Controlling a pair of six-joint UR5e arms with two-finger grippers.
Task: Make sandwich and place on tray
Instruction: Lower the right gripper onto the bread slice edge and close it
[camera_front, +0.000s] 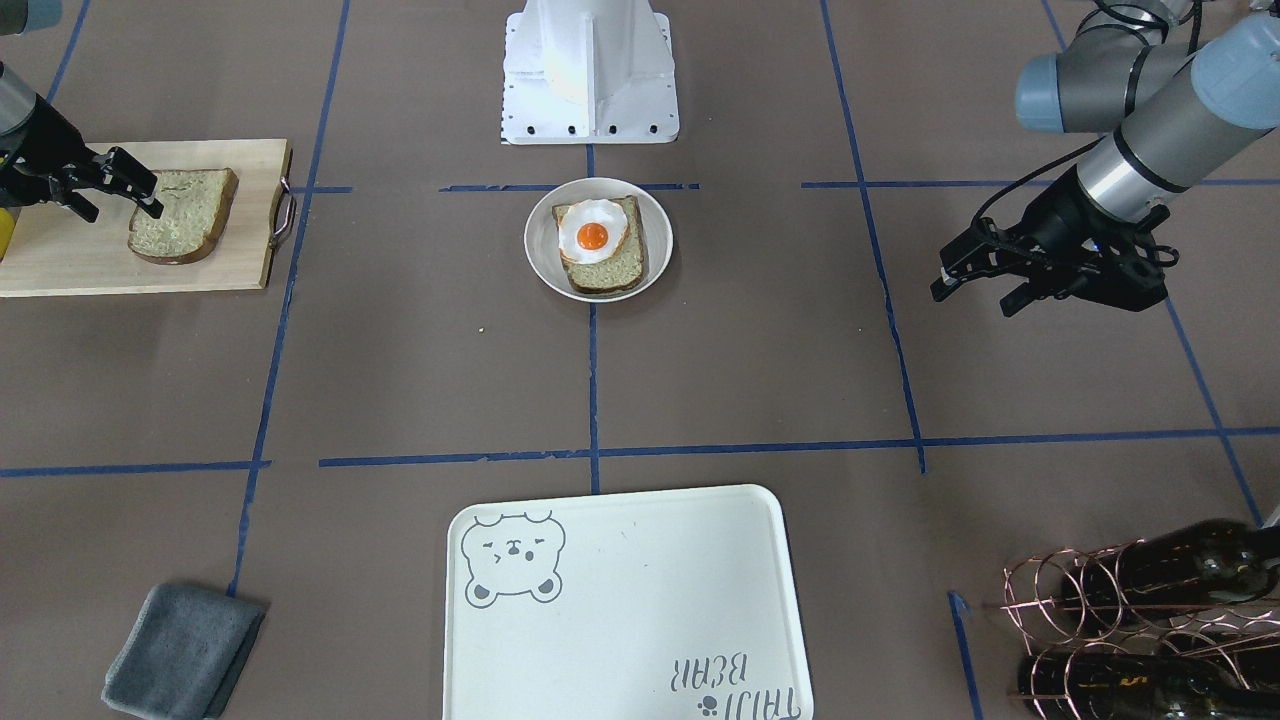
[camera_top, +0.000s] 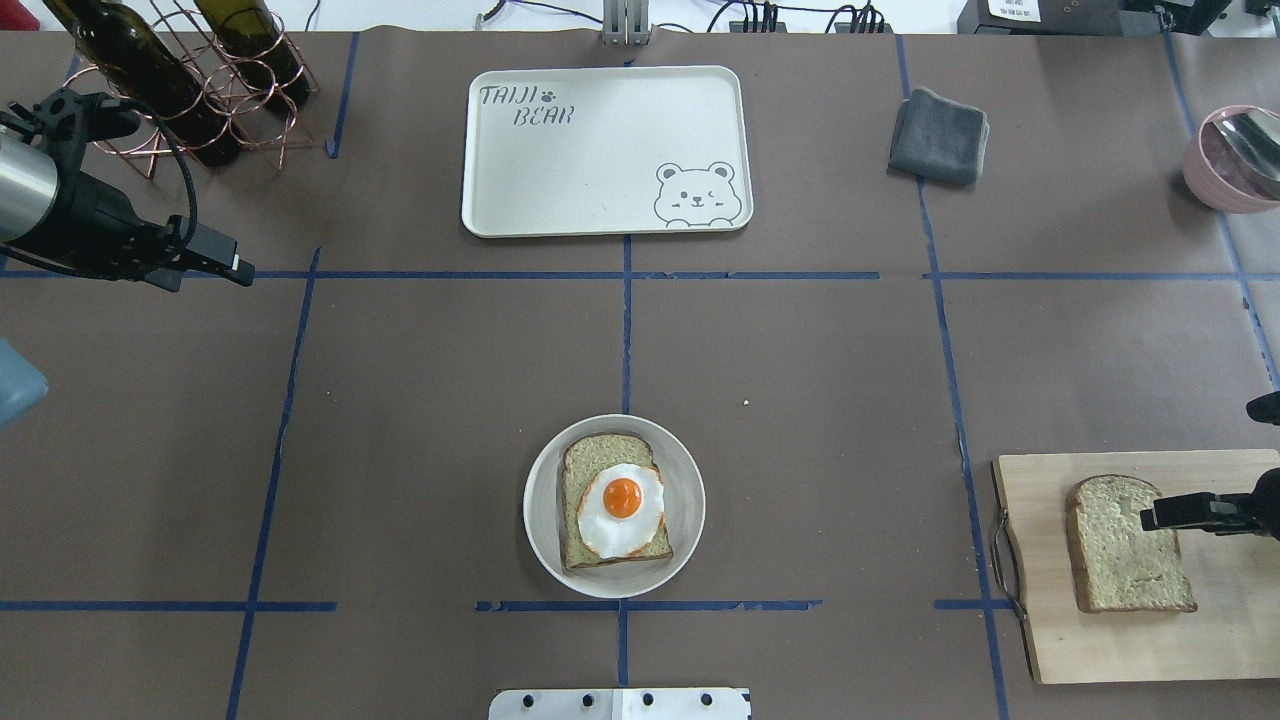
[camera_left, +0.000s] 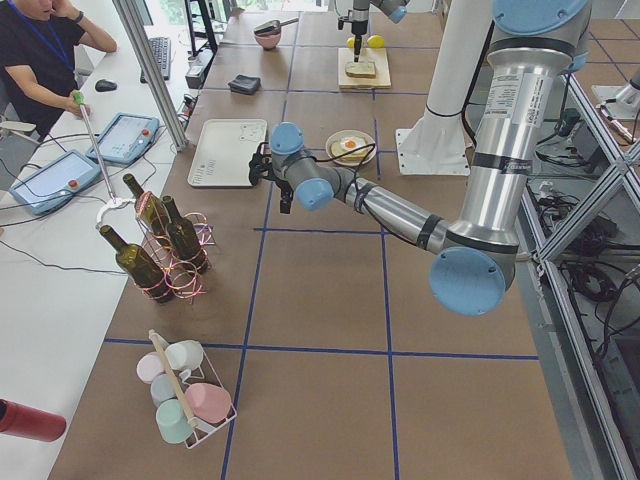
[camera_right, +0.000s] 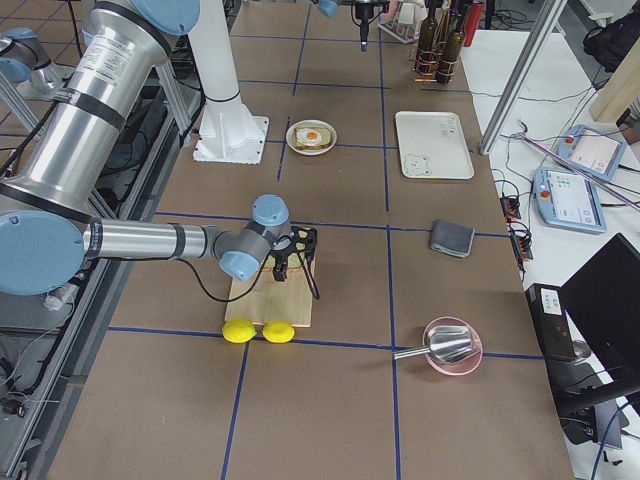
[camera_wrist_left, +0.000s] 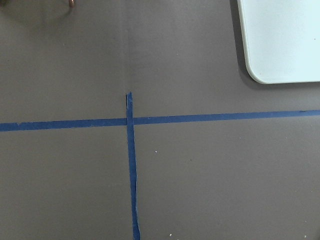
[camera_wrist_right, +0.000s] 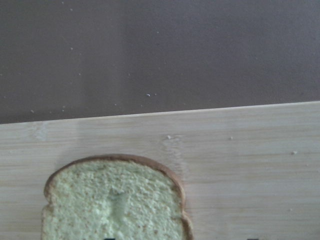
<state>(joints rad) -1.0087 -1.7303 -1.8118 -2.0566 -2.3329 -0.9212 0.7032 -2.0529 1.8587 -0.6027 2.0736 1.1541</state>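
One bread slice (camera_front: 615, 270) lies in a round white plate (camera_front: 540, 250) with the fried egg (camera_front: 592, 232) on top; the egg (camera_top: 621, 505) also shows in the overhead view. The second bread slice (camera_top: 1125, 560) lies on the wooden cutting board (camera_top: 1100, 650). My right gripper (camera_top: 1160, 515) is open and hovers over that slice's near edge (camera_front: 185, 215); the right wrist view shows the slice (camera_wrist_right: 115, 200) just below. My left gripper (camera_front: 975, 298) is open and empty above bare table, far from the food. The cream bear tray (camera_top: 600, 170) holds nothing.
A copper rack with wine bottles (camera_top: 190, 90) stands close behind my left gripper. A folded grey cloth (camera_top: 938, 135) lies right of the tray. A pink bowl with a spoon (camera_top: 1235, 155) sits at the far right edge. Two lemons (camera_right: 255, 332) lie beside the cutting board.
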